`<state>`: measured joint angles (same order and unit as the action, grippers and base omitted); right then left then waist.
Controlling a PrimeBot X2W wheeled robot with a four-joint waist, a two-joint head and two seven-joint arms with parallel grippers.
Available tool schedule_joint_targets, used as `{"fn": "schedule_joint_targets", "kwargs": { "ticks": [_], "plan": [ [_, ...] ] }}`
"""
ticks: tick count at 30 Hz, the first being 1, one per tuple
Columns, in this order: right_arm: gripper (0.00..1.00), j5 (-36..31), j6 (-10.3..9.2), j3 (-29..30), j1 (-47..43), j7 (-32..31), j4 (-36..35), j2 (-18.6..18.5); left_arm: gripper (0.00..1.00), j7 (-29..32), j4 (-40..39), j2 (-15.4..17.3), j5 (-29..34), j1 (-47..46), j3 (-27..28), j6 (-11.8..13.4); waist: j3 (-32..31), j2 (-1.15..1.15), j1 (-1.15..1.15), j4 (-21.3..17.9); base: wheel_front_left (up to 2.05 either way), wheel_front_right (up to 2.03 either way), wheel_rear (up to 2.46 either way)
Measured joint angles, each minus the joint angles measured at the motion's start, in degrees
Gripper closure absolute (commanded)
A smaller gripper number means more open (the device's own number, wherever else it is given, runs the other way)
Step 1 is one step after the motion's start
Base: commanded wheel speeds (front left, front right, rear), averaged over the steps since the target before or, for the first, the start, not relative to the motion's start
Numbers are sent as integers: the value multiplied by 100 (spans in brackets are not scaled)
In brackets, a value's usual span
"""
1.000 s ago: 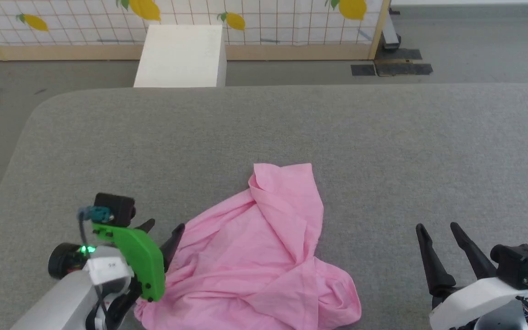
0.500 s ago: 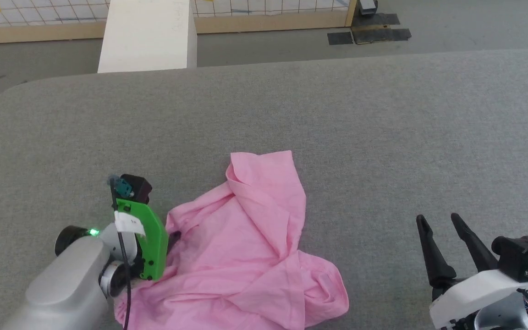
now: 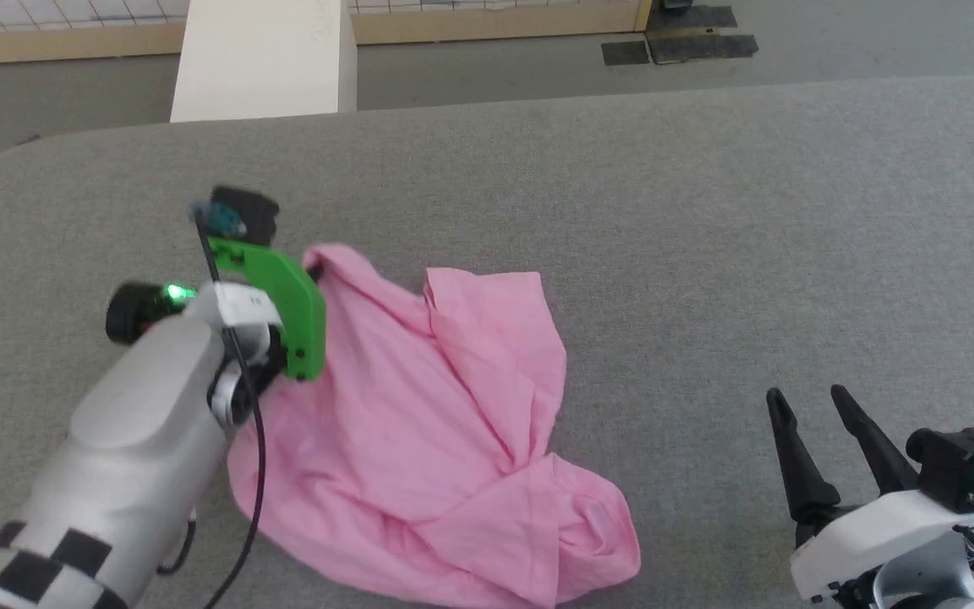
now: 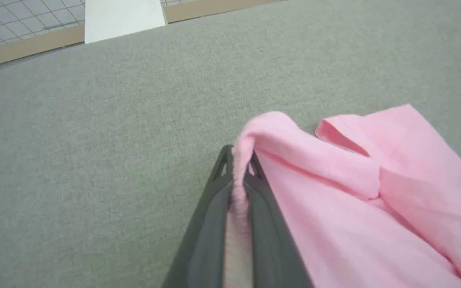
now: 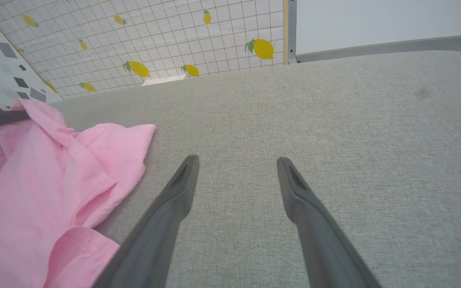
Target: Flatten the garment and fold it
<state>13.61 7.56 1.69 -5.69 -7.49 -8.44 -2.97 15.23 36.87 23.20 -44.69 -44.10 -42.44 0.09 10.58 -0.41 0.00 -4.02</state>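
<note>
Grey table surface [image 3: 622, 211] carries a crumpled light pink thin-fabric garment [image 3: 419, 423] — flattening barely begun, folding outstanding; left gripper [image 4: 239, 164] clamps its edge, right gripper [image 5: 236, 164] beside it gapes empty.

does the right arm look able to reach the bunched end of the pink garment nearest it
Probably yes: only bare grey surface lies between the open right gripper and the garment, whose bunched end lies nearest it. The left gripper pinches the far edge, well out of the way.
</note>
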Motion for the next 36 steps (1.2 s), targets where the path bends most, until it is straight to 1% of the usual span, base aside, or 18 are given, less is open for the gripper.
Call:
{"fn": "schedule_joint_targets", "kwargs": {
  "ticks": [7,10,11,12,13,17,19,22,25,28,32,36],
  "plan": [
    [0,8,1,-116,131,-8,-18,0,100,-568,842,-257,47,-646,180,92,206,0,0,-152,0,0,0],
    [0,11,1,-162,170,-4,3,0,100,-914,1302,-368,58,-737,261,85,307,0,0,-218,0,0,0],
    [0,13,0,-176,186,0,13,0,100,-959,1443,-397,57,-749,263,38,334,0,0,-236,0,0,0],
    [0,16,0,-188,205,3,26,0,77,-1028,1601,-441,51,-755,269,-11,363,0,0,-255,0,0,0],
    [0,18,1,-193,221,13,42,0,0,-1125,1733,-492,35,-755,275,-41,388,0,0,-270,0,0,0],
    [0,36,0,-199,226,46,110,-1,0,-1604,2028,-689,20,-749,296,-180,404,0,1,-248,0,0,0],
    [0,36,0,-202,227,47,147,0,0,-2001,2084,-747,27,-730,297,-221,360,0,0,-212,0,0,0],
    [0,36,0,-208,226,48,183,0,0,-2606,2074,-765,69,-605,290,-257,245,0,0,-142,0,0,0],
    [0,37,1,-204,221,46,210,1,0,-2910,1876,-743,145,-335,313,-236,89,0,0,-53,0,0,0],
    [0,53,0,-182,199,44,229,1,0,-2975,1395,-668,344,51,417,-126,-74,0,0,46,0,0,0],
    [0,53,0,-182,125,16,227,1,0,-2996,76,-397,688,773,910,248,-290,0,0,192,0,0,0],
    [0,52,0,-187,28,-22,212,0,0,-3000,-1251,-132,1013,1818,1403,594,-483,0,0,328,0,0,0]
  ]
}}
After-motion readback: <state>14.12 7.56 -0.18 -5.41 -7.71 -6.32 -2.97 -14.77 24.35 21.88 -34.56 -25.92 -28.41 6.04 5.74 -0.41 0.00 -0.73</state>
